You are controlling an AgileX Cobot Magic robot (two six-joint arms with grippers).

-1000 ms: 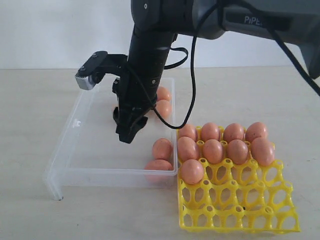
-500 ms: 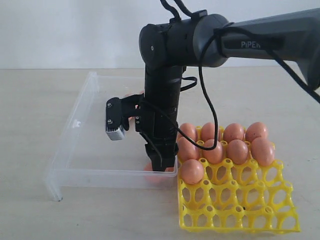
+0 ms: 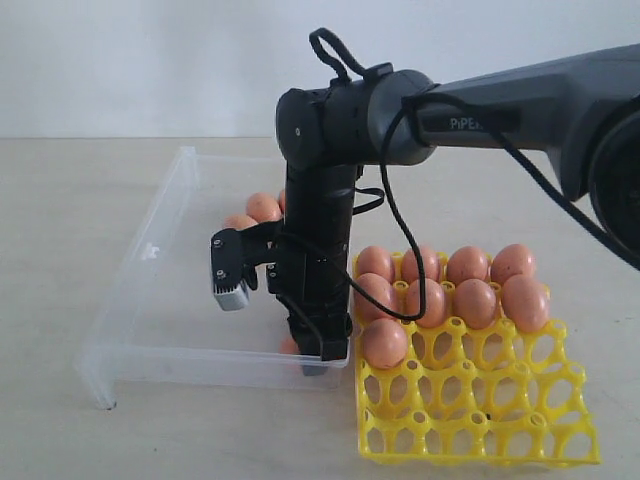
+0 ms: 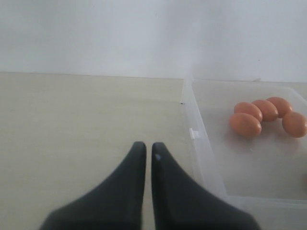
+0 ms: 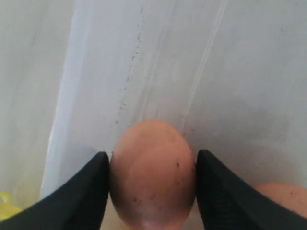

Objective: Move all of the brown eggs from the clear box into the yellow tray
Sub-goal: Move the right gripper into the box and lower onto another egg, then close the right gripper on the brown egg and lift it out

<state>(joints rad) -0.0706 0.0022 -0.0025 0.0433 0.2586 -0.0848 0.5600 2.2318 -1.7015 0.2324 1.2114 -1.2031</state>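
Right gripper now lowered; jaws spread astride speckled orange-brown oval egg in shallow transparent plastic box. Closing likely next.

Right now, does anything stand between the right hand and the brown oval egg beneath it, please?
Nothing visible does: the right hand straddles the smooth brown oval egg inside the shallow clear plastic box.

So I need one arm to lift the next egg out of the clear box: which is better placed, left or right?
Right. Its fingers flank an egg inside the box, next to the yellow tray. The left fingers sit closed over bare table, outside the box.
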